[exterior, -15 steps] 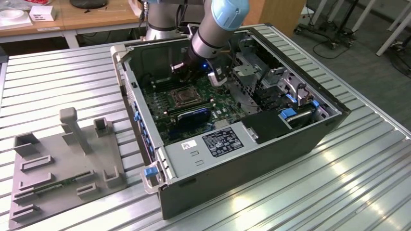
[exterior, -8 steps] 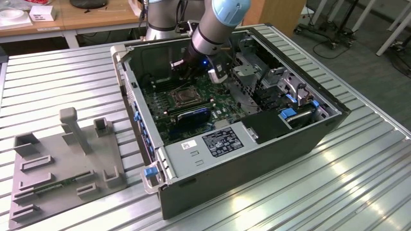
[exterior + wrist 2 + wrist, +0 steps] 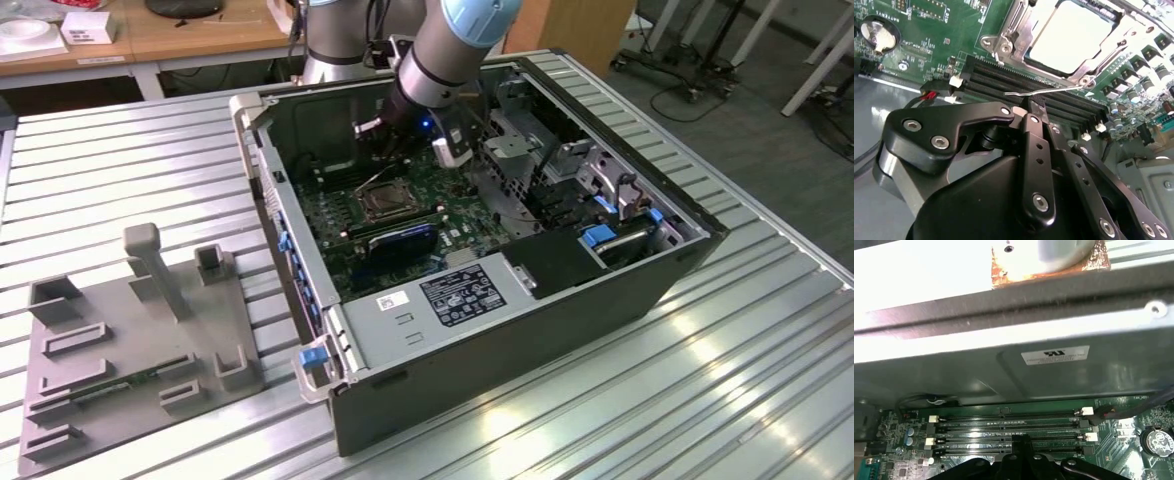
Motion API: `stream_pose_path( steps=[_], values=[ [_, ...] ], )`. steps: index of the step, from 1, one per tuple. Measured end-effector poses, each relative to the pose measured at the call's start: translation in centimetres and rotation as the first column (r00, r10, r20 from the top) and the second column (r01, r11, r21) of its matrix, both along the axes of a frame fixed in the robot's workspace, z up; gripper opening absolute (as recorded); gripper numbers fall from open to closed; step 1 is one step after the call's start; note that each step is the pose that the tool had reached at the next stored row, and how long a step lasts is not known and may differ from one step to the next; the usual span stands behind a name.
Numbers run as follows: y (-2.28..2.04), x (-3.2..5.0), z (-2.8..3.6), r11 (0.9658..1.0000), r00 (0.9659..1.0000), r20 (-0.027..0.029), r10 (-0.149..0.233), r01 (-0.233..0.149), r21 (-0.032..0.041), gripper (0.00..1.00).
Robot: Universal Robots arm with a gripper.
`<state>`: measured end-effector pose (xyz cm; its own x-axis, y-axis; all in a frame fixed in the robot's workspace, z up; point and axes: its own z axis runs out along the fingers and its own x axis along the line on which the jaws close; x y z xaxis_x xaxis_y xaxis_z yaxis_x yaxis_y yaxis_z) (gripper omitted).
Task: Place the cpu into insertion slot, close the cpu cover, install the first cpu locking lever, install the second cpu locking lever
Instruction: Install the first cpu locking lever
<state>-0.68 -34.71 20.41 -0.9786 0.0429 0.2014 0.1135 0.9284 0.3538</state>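
"Start at the tool. What is it doing?"

"In the second wrist view the gripper (image 3: 1036,102) has its black fingers drawn together at the tip, and I see nothing clamped between them. The tip sits right at a thin wire lever (image 3: 1016,93). I cannot tell whether they touch."

"And the chip?"

"It's just past the lever. The chip (image 3: 1069,35) lies in its socket (image 3: 387,202), and its bright top shows through the window of the cover (image 3: 1021,37), which lies flat over it."

"What holds all that?"

"In the exterior view an open computer case (image 3: 534,340) stands on a slatted metal table (image 3: 747,400). Inside is a green board (image 3: 327,210) with the socket near its middle. Well apart, at the exterior view's left, a grey tray (image 3: 134,390) with upright holders lies on the table."

"Is there much room to move?"

"Little. In the first wrist view, long black memory slots (image 3: 1009,427) run under the gripper, and the case's grey wall (image 3: 1004,365) rises close beyond them. The arm (image 3: 447,50) reaches in through the open side. Metal cages (image 3: 514,150) stand at the exterior view's right of the socket."
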Motion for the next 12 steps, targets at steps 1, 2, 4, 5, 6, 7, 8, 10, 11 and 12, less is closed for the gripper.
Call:
stream_pose_path(
  steps=[1,2,4,5,6,7,8,10,11,12],
  values=[
    [0.01,0.0,0.11,1.0,1.0,0.0,0.0,0.0,0.0014,0.11],
    [0.03,0.0,0.21,1.0,1.0,0.0,0.0,0.0,0.0027,0.11],
    [0.07,-0.01,0.4,1.0,1.0,0.0,0.0,0.0,0.0048,0.11],
    [0.07,-0.03,0.44,1.0,1.0,0.0002,0.0,0.0,0.005,0.11],
    [0.07,-0.07,0.44,1.0,1.0,0.0007,0.0,0.0,0.0052,0.11],
    [0.07,-0.09,0.44,1.0,1.0,0.0009,0.0,0.0,0.005,0.11],
    [0.07,-0.09,0.45,1.0,1.0,0.0009,0.0,0.0,0.0049,0.11],
    [0.07,-0.14,0.45,1.0,1.0,0.0009,0.0,0.0,0.0046,0.11],
    [0.07,-0.25,0.45,1.0,1.0,0.0011,0.0,0.0,0.0046,0.11],
    [0.07,-0.44,0.45,1.0,1.0,0.0012,0.0,0.0,0.0045,0.11]
  ],
)
